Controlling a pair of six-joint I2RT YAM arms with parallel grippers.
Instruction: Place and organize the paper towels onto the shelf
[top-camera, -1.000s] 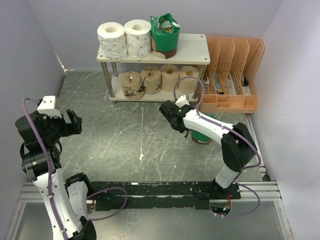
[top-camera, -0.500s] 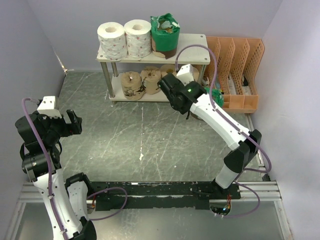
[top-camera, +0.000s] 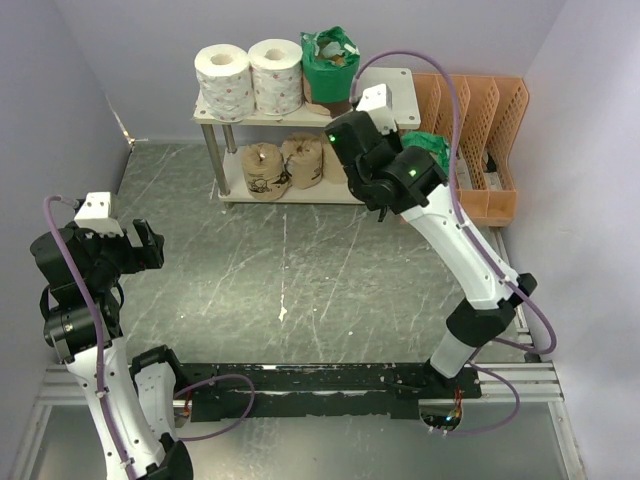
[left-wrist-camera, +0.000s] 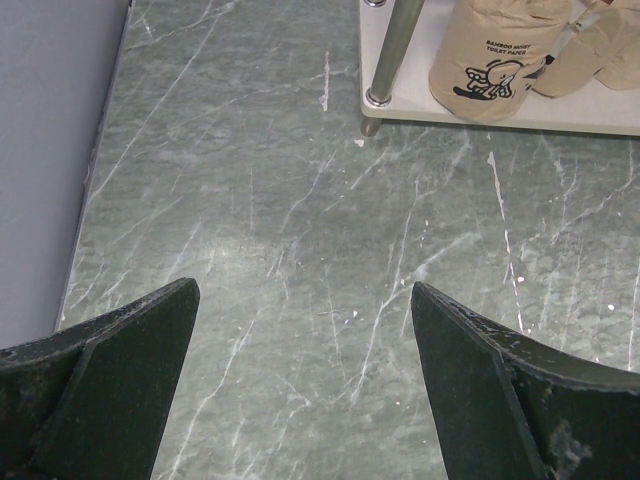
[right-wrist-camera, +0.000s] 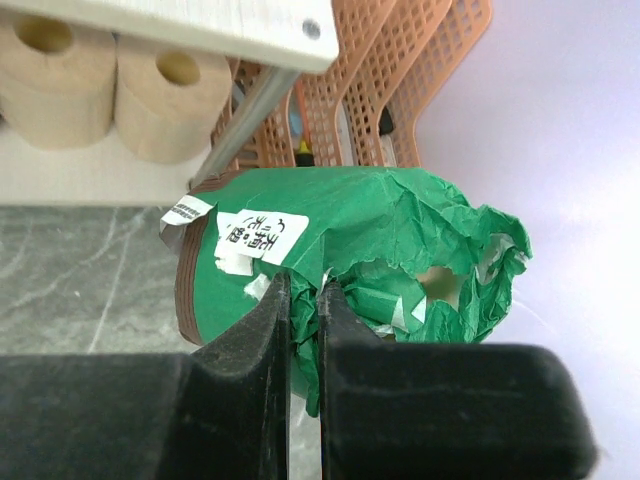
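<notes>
The right gripper (right-wrist-camera: 305, 300) has its fingers pressed nearly together, pinching the crumpled wrap of a green roll (right-wrist-camera: 340, 255). The roll hangs on its side just off the right end of the shelf (top-camera: 388, 96), beside the right front leg and lower than the top board. The orange rack (top-camera: 482, 108) stands just behind it, to the shelf's right. A white sticker shows on the wrap near the roll's brown end, and its torn end faces away from the shelf.

On the shelf's top tier stand two white rolls (top-camera: 224, 80) at the left end, touching each other, with a second green roll (top-camera: 330, 68) just to their right. The right part of that board is bare. On the lower tier, a labelled roll (top-camera: 262, 168) stands at the left with a tan roll (top-camera: 303, 160) touching it. The right wrist view shows two more tan rolls (right-wrist-camera: 165, 100) side by side at that tier's right end.

The left gripper (left-wrist-camera: 302, 290) hovers over the green marbled table (top-camera: 270, 260), well to the front left of the shelf, fingers wide apart and holding nothing.
</notes>
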